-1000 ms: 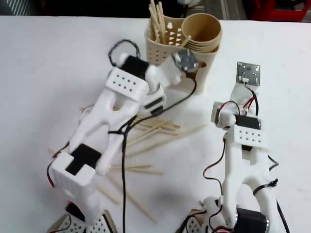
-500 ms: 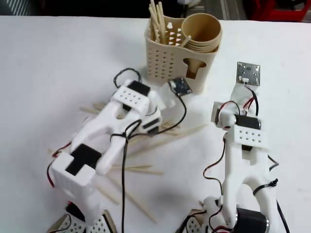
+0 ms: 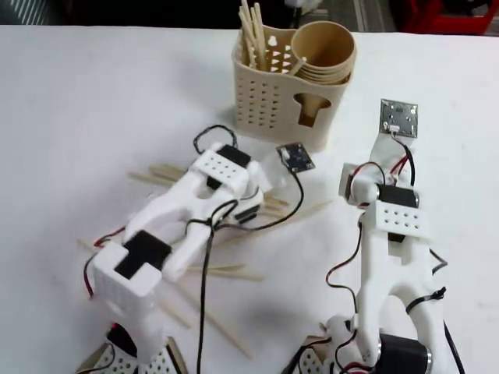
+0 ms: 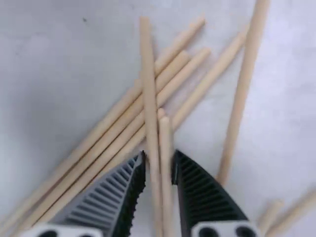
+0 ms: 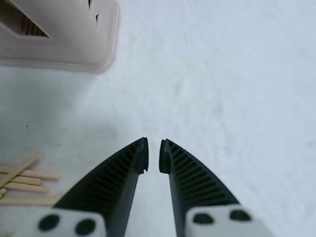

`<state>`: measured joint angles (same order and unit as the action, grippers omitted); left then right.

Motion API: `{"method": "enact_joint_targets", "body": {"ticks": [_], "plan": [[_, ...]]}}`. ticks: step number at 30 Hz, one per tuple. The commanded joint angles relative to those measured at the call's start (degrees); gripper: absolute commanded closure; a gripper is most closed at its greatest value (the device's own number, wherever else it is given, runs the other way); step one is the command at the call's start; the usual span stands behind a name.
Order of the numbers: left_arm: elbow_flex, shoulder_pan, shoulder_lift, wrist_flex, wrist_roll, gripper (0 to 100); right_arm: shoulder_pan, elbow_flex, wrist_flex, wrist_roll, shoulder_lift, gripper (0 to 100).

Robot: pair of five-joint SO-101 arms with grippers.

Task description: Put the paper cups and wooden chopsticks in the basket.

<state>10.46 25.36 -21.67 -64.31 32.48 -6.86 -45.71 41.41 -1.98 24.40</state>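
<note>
High view: I find the left arm [image 3: 195, 202] bent low over the loose wooden chopsticks [image 3: 300, 213] on the counter [image 3: 93, 101]. The basket [image 3: 269, 105] holding the paper cups [image 3: 323, 47] stands just beyond it. Left wrist view: the left end effector [image 4: 158, 165] is clamped on two of them, their long axis running straight out through the gap between the jaws. Right wrist view: the right end effector [image 5: 153, 150] hangs slightly open and empty over bare counter, farther from the pile.

The left arm [image 3: 164, 210] and right arm [image 3: 394, 222] — both white moulded plastic with black motor blocks, dotted vent panels and loose black and red cables — end in the left gripper [image 4: 158, 165] and right gripper [image 5: 153, 153], black and ribbed on white mounts.
</note>
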Motion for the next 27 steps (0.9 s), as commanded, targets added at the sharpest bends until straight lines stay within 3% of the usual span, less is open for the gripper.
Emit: {"method": "enact_joint_targets", "body": {"ticks": [1, 9, 27], "plan": [[-2.8, 1.3, -0.7, -1.2, 0.0, 91, -0.7, 0.5, -0.7, 0.0, 0.1, 94.6], [-2.8, 1.3, -0.4, -2.0, -1.5, 98, -0.7, 0.5, -0.7, 0.0, 0.1, 94.6], [-23.8, 0.7, 0.0, -25.2, -1.5, 98, -1.7, 0.6, -0.7, 0.1, 0.1, 94.6]]}}
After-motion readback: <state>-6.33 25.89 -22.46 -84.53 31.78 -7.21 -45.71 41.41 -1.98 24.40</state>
